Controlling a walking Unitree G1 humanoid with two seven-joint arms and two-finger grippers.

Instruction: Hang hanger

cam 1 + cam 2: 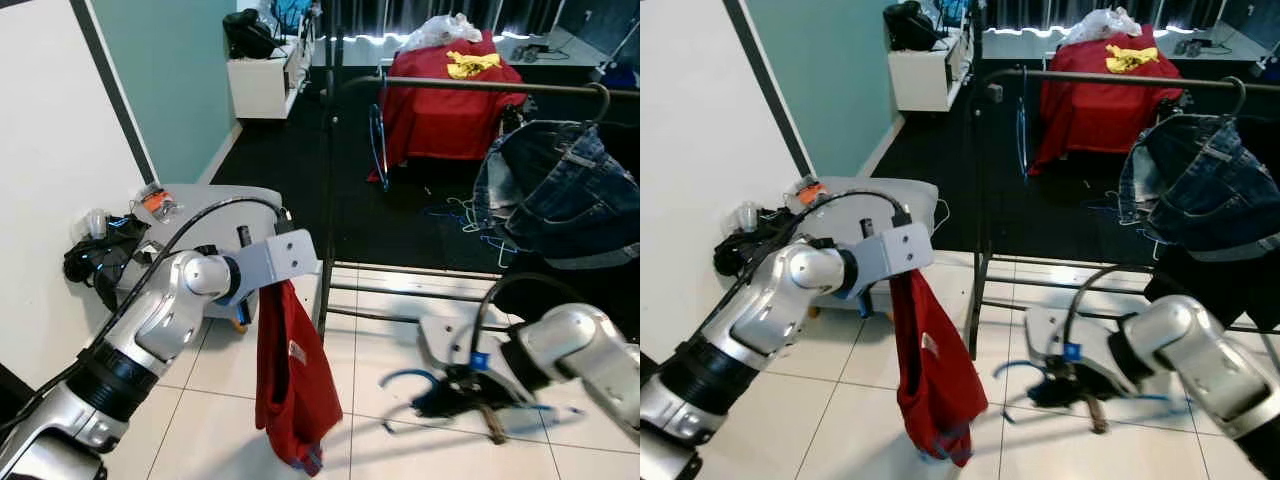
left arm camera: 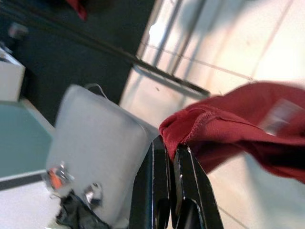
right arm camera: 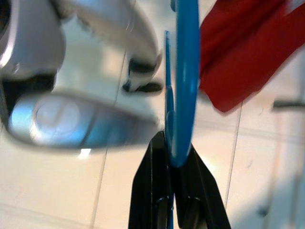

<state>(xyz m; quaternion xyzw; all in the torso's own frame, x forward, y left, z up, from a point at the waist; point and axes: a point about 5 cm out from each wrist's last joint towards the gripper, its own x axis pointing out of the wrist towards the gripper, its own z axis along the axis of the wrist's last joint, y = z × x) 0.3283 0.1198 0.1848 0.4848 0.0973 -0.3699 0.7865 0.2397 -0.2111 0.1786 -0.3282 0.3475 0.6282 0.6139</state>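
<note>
While a red cloth point(image 2: 228, 133) is pinched tight by the left gripper point(image 2: 170, 157), a blue hanger point(image 3: 183, 81), blurred, is clamped by the right gripper point(image 3: 177, 157) low above the tiled floor point(image 1: 220, 400).

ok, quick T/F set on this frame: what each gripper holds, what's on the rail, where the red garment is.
1. The left gripper is shut on the red garment. True.
2. The red garment is already on the clothes rail. False: it hangs from the left gripper above the tiled floor.
3. The right gripper is shut on a blue hanger. True.
4. The rail is bare. False: a denim garment hangs on it from a hanger.
5. The blue hanger is inside the red garment. False: the two are apart, one in each gripper.
</note>
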